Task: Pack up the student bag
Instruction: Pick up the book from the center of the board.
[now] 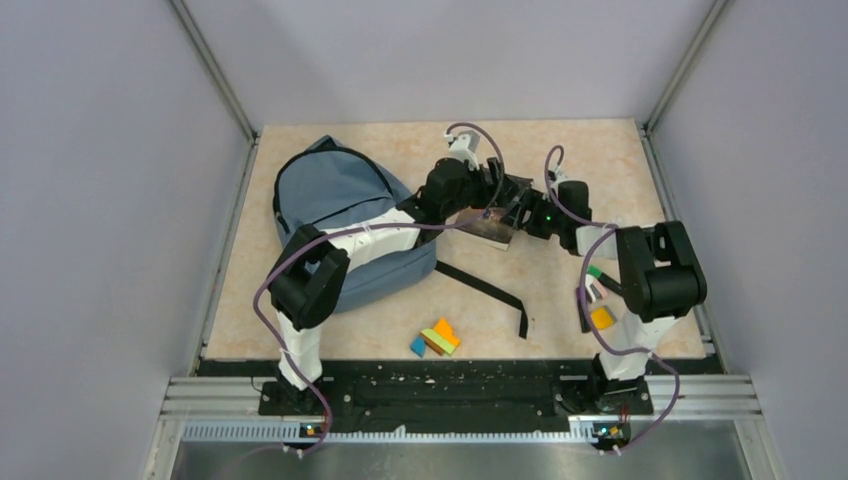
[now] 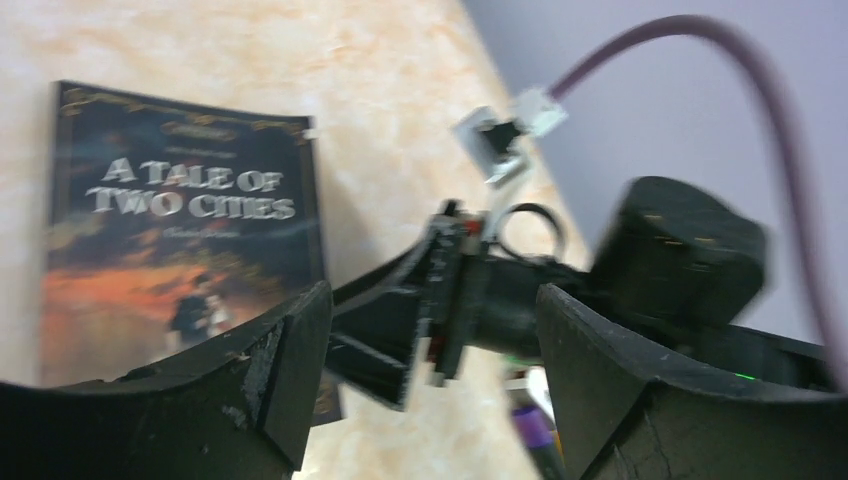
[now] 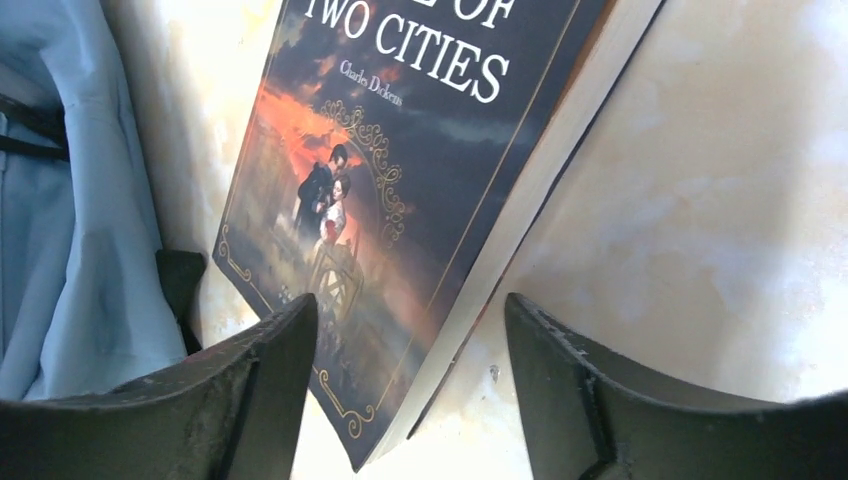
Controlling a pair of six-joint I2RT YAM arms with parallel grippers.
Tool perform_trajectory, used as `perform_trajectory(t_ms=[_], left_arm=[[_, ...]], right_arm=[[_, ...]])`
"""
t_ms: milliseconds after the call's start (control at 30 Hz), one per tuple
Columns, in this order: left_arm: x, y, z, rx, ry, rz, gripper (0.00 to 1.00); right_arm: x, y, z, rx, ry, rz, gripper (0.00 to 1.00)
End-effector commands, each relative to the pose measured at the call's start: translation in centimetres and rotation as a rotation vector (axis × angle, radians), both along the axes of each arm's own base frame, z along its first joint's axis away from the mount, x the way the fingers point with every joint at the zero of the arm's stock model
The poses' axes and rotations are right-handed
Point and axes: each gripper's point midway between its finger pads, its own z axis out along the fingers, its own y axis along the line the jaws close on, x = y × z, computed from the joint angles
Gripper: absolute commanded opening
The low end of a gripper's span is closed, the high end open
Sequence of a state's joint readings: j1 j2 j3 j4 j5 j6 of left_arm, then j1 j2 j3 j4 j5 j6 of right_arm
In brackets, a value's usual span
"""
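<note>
The student bag [image 1: 335, 205], slate blue, lies at the table's left with my left arm stretched across it. Just right of the bag lies a dark paperback book, "A Tale of Two Cities" [image 1: 492, 230]. My left gripper [image 2: 430, 400] is open with my right gripper in view between its fingers; the book [image 2: 180, 230] lies flat to its left. My right gripper [image 3: 410, 400] is open too. The book's near corner [image 3: 400, 180] sits between its fingers, touching neither. Both grippers meet over the book [image 1: 505, 208]. The bag's fabric [image 3: 60, 200] shows at the left of the right wrist view.
A long black strap [image 1: 490, 288] trails from the bag toward the front. Small coloured blocks [image 1: 436, 340] lie near the front edge. Markers and a yellow piece [image 1: 600, 318] sit beside the right arm's base. Grey walls close in the table.
</note>
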State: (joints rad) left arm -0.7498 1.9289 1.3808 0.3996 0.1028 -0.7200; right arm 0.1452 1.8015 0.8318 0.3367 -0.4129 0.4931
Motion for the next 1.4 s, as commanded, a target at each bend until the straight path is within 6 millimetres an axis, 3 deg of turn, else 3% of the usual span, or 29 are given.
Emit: perform_trajectory(t_ms=[0, 233, 400, 667, 1000, 1367], left_arm=[[1.6, 3.8, -2.7, 0.219, -0.011, 0.099, 0.81], [3.7, 5.9, -7.6, 0.277, 0.086, 0.072, 0.88], [5.4, 6.9, -9.8, 0.283, 0.124, 0.056, 0.89], [5.8, 7.0, -14.0, 0.374, 0.186, 0.027, 0.89], [4.9, 6.3, -14.8, 0.359, 0.201, -0.036, 0.61], [4.6, 5.7, -13.7, 0.323, 0.187, -0.063, 0.55]], right_arm=[[-2.3, -3.1, -3.0, -0.142, 0.133, -0.109, 0.73], [2.4, -5.1, 0.0, -0.118, 0.084, -0.098, 0.78], [3.3, -2.9, -0.3, -0.011, 0.119, -0.014, 0.78], [3.5, 0.5, -0.3, 0.116, 0.144, 0.05, 0.7], [3.6, 1.6, 4.7, 0.218, 0.05, 0.053, 0.6], [3.3, 3.1, 8.4, 0.328, -0.012, 0.079, 0.56]])
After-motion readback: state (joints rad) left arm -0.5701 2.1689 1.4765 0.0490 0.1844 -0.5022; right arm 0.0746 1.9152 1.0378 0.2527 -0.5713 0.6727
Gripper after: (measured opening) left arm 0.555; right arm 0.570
